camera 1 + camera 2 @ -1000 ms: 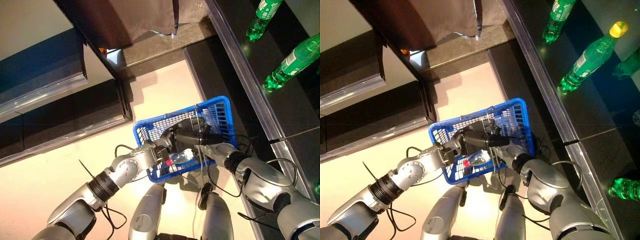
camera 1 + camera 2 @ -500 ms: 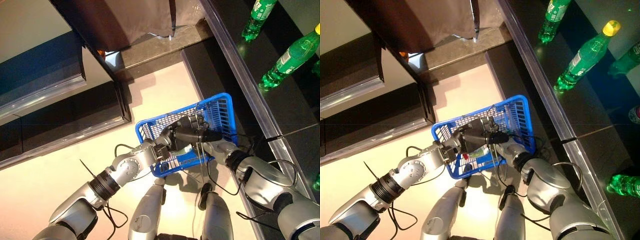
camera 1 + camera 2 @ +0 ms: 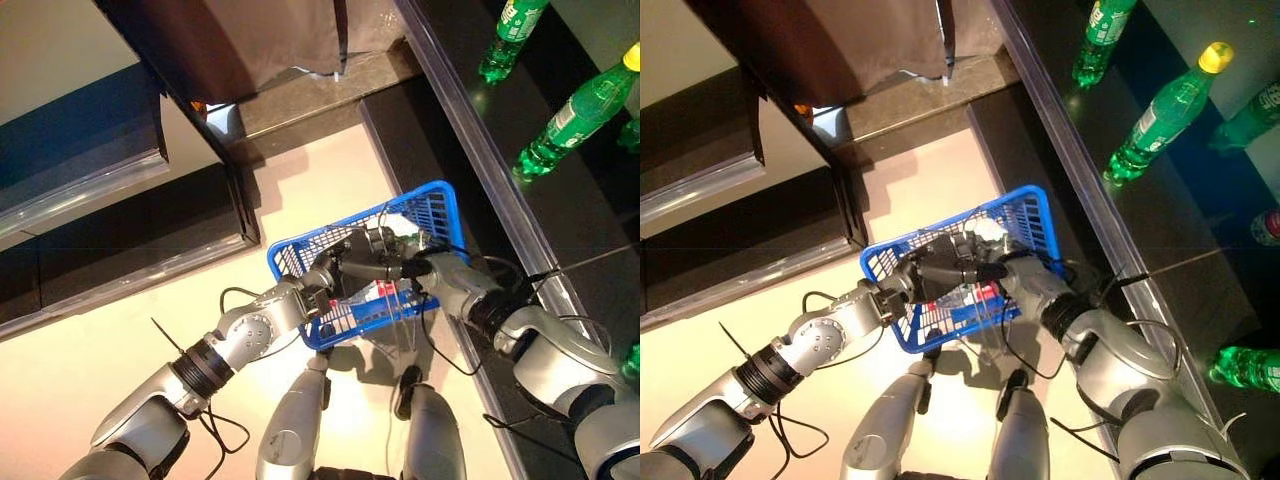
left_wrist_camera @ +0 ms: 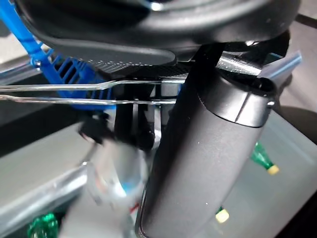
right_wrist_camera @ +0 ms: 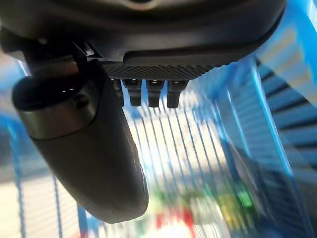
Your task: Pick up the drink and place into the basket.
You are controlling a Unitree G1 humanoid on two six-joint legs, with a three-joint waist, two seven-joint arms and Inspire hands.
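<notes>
The drink (image 3: 378,291) lay inside the blue basket (image 3: 440,215) at centre frame. Left hand (image 3: 335,268) curled round the wire handle (image 4: 74,92); right hand (image 3: 395,262) hovered above, fingers straight and empty. Best withdraw upward, clear of the handle.

The drink (image 3: 975,296) inside the blue basket (image 3: 1035,215) was partly hidden behind the left hand, and the left hand (image 3: 908,285) fingers were at the wire handle.
</notes>
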